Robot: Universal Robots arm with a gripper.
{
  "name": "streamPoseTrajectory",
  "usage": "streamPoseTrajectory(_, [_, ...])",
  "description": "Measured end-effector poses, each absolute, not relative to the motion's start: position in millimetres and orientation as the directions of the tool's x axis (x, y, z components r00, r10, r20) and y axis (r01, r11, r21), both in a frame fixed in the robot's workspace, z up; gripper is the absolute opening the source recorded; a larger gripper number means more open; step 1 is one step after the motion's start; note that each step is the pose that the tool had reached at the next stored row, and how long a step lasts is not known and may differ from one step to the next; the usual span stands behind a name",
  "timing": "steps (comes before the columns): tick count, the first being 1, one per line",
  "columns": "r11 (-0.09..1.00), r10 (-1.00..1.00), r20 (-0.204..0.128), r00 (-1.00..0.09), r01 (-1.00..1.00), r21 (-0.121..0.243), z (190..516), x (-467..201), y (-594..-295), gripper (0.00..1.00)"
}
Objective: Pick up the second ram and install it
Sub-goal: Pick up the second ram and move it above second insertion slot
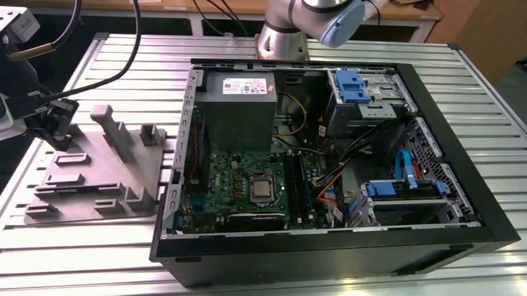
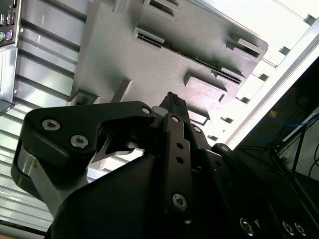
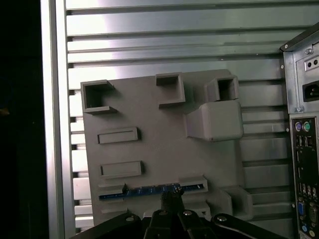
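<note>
While seemingly clear of its edge, hand (image 3: 172,195) above second ram (image 3: 144,191) (slotted).

On the ribbed metal bench (image 1: 99,55) the open black computer case (image 1: 329,246) lies on its side, and the flat grey plastic fixture plate (image 1: 91,179) lies just beside it, on the exterior view's left. Inside the case the large green motherboard (image 1: 231,172) sits toward the plate, the grey box-shaped power supply (image 1: 239,111) is behind it, and the metal drive cage (image 1: 362,92) is on the exterior view's right. The thin dark blue-green second ram (image 3: 149,191) stands on its edge in a long slot of the plate, and the black gripper (image 3: 172,196) hangs over its middle part.
</note>
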State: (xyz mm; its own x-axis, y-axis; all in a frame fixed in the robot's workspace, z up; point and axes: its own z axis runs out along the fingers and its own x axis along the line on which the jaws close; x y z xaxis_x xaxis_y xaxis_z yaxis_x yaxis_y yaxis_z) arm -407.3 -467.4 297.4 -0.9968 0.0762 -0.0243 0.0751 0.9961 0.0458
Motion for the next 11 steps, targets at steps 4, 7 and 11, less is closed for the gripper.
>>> streamPoseTrajectory(4, [0.996, 0.076, -0.024, -0.997, 0.075, 0.046, 297.4, -407.4, -467.4, 0.10])
streamPoseTrajectory(7, [0.996, 0.076, -0.024, -0.997, 0.075, 0.046, 297.4, -407.4, -467.4, 0.10])
streamPoseTrajectory(11, [0.996, 0.074, -0.024, -0.997, 0.073, 0.044, 297.0, -407.6, -467.4, 0.10])
